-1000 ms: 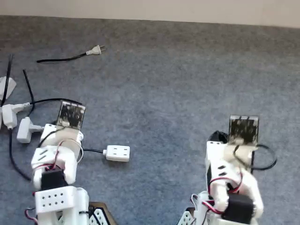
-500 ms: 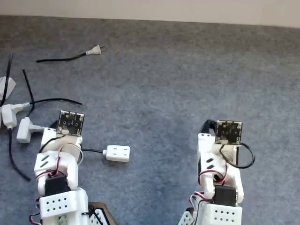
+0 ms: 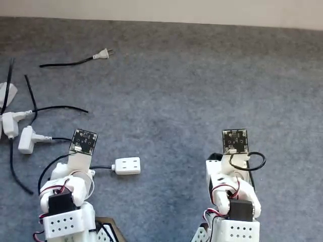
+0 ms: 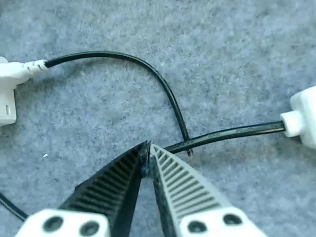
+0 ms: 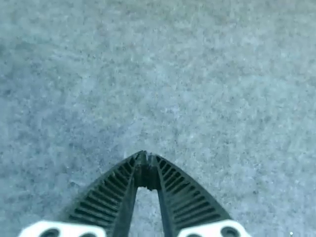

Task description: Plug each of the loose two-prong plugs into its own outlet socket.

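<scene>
The left pincer (image 4: 148, 149) is closed on nothing, its tips meeting low over the grey worktop (image 4: 237, 44). Just beside the tips runs the black cord (image 4: 227, 132) of the white socket (image 3: 127, 165). The socket lies near the left arm, on the side toward the right arm. A second cord (image 4: 123, 58) curves away from a white plug (image 4: 9, 86) and ends close to the pincer tips. In the high view a loose plug (image 3: 104, 53) lies at the far side of the worktop. Its prongs point right and its own cord trails left, well apart from the socket. A further white plug (image 3: 9, 123) sits at the left edge. The right pincer (image 5: 146, 157) is likewise closed and empty, over bare worktop.
</scene>
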`<state>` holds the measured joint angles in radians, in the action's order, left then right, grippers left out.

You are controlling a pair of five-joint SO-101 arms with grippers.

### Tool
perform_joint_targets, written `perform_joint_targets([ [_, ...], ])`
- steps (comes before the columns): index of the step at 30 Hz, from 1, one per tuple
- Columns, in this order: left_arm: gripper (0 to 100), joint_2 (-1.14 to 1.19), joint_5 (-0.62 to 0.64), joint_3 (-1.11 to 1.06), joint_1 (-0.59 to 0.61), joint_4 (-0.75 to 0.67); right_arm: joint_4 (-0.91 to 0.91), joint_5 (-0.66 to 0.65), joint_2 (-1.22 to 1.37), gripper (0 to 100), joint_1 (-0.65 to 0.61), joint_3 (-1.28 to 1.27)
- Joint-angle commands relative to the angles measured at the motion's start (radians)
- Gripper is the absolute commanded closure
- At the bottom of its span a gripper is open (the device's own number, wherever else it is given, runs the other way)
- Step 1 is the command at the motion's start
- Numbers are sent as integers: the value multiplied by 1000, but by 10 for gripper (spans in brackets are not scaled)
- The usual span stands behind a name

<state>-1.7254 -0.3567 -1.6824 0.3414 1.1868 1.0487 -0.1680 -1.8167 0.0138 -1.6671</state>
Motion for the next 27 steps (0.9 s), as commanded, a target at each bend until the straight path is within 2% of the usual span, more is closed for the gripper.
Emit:
perform_joint_targets([
  [1, 995, -16, 3, -16, 16, 5, 73, -3, -8, 992, -12, -137],
  [5, 995, -16, 3, -16, 15, 5, 166, -8, -16, 992, -7, -137],
  [10, 995, -56, 3, -15, 16, 5, 166, -3, -16, 992, -13, -137],
  [19, 995, -93, 3, -13, 13, 6, 165, -6, -16, 992, -145, -136],
  [27, 995, -88, 3, -12, 13, 6, 165, -8, -13, 992, -148, -136],
])
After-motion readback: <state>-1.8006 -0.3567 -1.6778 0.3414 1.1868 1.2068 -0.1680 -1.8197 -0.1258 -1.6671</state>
